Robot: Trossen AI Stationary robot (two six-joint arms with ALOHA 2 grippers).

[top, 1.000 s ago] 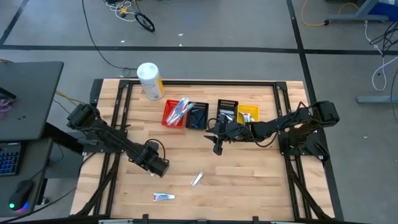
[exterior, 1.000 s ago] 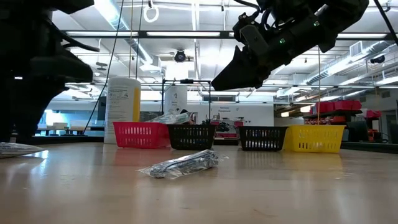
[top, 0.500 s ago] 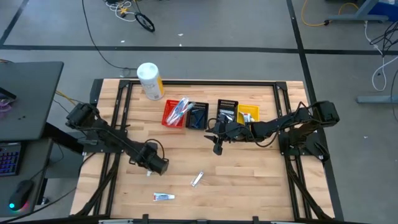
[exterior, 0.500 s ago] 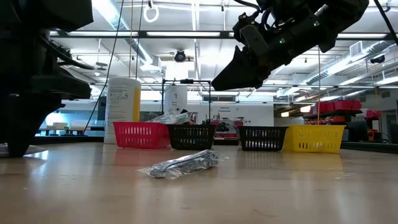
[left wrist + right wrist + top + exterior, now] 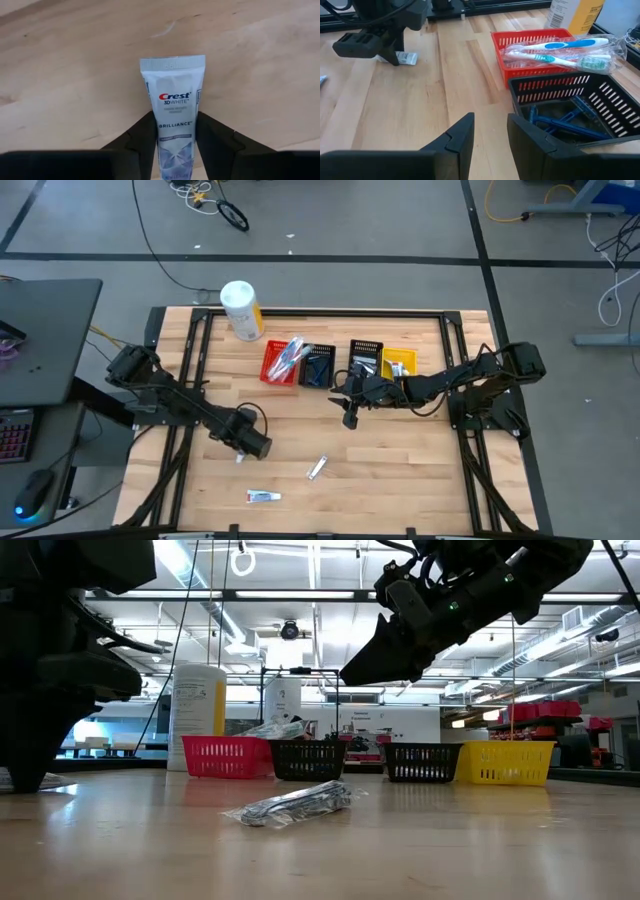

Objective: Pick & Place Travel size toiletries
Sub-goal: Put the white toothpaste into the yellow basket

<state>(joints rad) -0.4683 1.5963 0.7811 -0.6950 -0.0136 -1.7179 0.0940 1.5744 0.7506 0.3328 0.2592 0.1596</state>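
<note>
My left gripper (image 5: 174, 131) pinches a Crest toothpaste tube (image 5: 173, 100) on the table (image 5: 60, 75); right gripper (image 5: 490, 131) hovers w/ jaws apart.

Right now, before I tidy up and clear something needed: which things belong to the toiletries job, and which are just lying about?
Job: toothpaste tube by the left arm; second toothpaste tube; wrapped item; toothbrushes in the red bin; razors in the black bin.
Lying about: white-and-yellow container; floor cables.

Two dark jointed arms, black cables, matte black angular fingers (image 5: 462, 137).
</note>
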